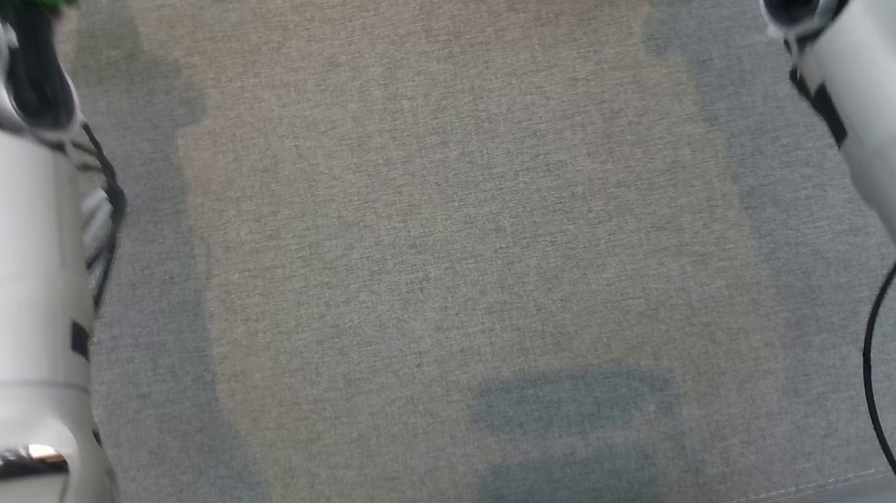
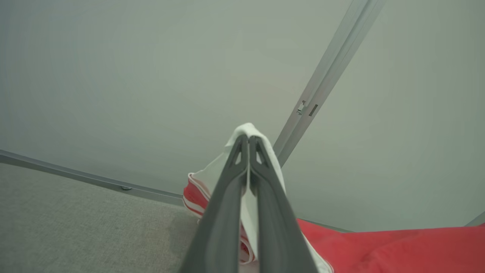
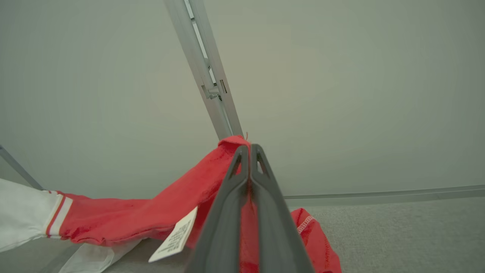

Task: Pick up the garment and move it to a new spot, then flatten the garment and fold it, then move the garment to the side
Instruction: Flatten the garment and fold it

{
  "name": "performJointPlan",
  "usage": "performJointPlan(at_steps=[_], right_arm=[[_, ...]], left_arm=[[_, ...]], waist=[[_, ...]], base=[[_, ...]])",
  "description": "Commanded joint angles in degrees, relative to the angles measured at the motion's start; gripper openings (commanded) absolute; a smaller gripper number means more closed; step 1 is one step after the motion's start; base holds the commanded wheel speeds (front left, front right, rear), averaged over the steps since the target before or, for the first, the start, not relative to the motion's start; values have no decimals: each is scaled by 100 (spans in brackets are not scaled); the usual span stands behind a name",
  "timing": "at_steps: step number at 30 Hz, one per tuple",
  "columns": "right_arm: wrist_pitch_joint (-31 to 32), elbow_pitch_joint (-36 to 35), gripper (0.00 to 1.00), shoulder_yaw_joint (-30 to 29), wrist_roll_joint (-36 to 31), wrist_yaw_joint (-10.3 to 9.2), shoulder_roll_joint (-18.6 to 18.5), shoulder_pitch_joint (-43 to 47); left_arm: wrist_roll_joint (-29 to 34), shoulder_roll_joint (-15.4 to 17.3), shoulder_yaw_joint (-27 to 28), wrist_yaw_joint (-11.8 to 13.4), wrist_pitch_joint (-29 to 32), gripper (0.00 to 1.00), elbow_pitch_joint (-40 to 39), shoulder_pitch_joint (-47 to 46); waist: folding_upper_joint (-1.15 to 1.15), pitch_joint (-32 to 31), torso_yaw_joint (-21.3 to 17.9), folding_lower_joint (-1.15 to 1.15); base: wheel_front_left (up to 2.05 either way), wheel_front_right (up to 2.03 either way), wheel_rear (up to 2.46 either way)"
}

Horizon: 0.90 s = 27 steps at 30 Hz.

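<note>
The garment (image 3: 125, 220) is pinched tight in the closed left pincer (image 2: 249, 143) and the closed right pincer (image 3: 249, 151).

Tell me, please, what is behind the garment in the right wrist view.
A pale wall and a slanted metal rail rise behind the garment. The rail's lower end is covered by the cloth and the right fingers.

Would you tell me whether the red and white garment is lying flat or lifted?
Lifted, not flat: the garment hangs bunched between the shut left end effector and right end effector, each pinching an edge.
</note>
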Motion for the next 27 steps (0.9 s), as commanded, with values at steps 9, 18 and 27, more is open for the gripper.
performJointPlan(at_steps=[9, 18, 27], right_arm=[[-23, -1258, 0, 260, 750, 0, -384, 2334], [-24, -2402, 0, 279, 777, 0, -627, 4213], [-24, -3036, 0, 226, 969, 0, -843, 5557]], left_arm=[[59, -185, 625, -21, -31, 0, -1736, 2345], [683, -252, 1067, -21, -33, 0, -3960, 4931], [997, -368, 1055, 123, 67, 0, -5627, 6859]], waist=[[0, -277, 159, -1], [0, -976, 56, -1], [0, -1565, 177, -1]], base=[[0, 0, 0], [0, 0, 0], [0, 0, 0]])
